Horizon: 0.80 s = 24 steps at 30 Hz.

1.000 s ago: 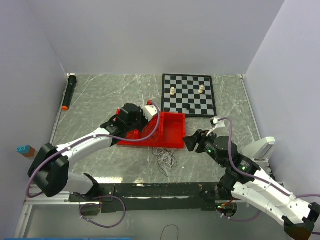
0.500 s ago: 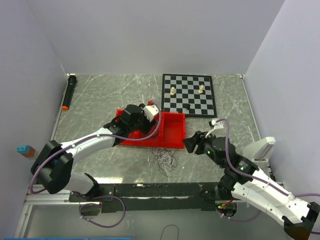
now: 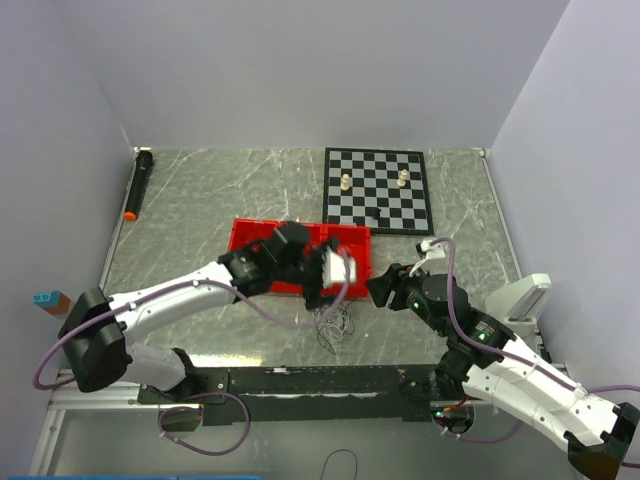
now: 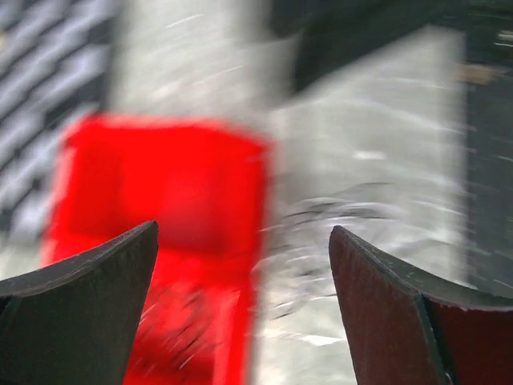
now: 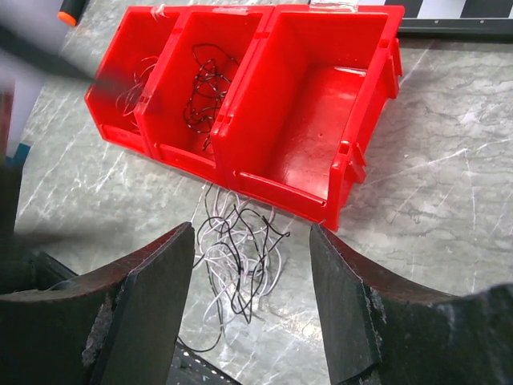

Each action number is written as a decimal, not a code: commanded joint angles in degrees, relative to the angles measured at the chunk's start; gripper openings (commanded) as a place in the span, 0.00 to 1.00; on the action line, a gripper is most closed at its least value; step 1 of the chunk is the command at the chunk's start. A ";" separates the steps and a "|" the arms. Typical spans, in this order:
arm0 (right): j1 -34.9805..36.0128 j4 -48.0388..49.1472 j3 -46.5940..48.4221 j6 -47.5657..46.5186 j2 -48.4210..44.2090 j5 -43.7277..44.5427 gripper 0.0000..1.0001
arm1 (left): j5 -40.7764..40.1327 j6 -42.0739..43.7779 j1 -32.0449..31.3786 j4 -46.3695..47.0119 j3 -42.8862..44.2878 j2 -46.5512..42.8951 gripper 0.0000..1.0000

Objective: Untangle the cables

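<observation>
Cables lie tangled before the bin, almost under the left gripper, right gripper farther; both gape empty.

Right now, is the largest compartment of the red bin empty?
Empty: the largest compartment shows bare red floor; black wires lie in the middle one.

The top view is bright and evenly lit from overhead, with only soft, short shadows under the arms on the table. The left wrist view is heavily motion-blurred: the red bin and the cables smear into streaks, and only the dark fingers of the left gripper are sharp. The right wrist view is sharp at centre, with pale highlights on the bin's glossy inner wall and a blurred dark streak across its upper left corner.
</observation>
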 commanded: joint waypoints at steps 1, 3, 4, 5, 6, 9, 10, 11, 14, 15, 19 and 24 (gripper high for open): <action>0.28 0.64 0.17 0.40 -0.40 1.31 0.66 | 10.35 7.34 -6.47 -7.99 2.04 1.55 0.89; 0.19 0.12 0.09 0.49 -1.10 1.57 0.66 | 11.41 6.98 -6.65 -10.79 3.97 5.50 0.85; 0.19 -0.06 0.00 0.40 -1.46 1.49 0.66 | 11.59 6.81 -6.65 -12.03 5.03 7.26 0.82; 0.28 -0.23 0.09 0.40 -1.72 1.57 0.66 | 11.42 6.98 -6.56 -12.82 5.47 8.93 0.78; 0.19 -0.32 -0.09 0.40 -1.81 1.57 0.66 | 11.50 7.68 -6.30 -13.09 5.48 9.64 0.73; 0.28 -0.06 -0.53 0.58 -1.72 1.49 0.66 | 11.94 8.04 -4.98 -10.38 4.16 10.09 0.57; 0.19 0.11 -0.61 0.58 -1.72 1.40 0.66 | 11.94 7.69 -4.55 -9.94 4.51 10.70 0.52; 0.19 0.29 -0.70 0.58 -1.55 1.40 0.66 | 12.03 7.60 -4.19 -10.19 5.21 11.58 0.48; 0.19 0.73 -0.97 0.58 -1.55 1.31 0.66 | 11.85 6.55 -2.70 -10.99 6.01 12.73 0.45; 0.11 0.73 -1.05 0.49 -1.55 1.14 0.66 | 11.85 6.28 -2.17 -10.64 5.66 12.73 0.45; 0.19 0.99 -1.49 0.40 -1.55 0.78 0.65 | 12.20 4.70 -1.64 -10.20 3.90 12.11 0.45; 0.19 1.43 -1.67 0.31 -1.20 0.61 0.65 | 10.63 2.15 -1.55 -7.21 0.21 10.88 0.48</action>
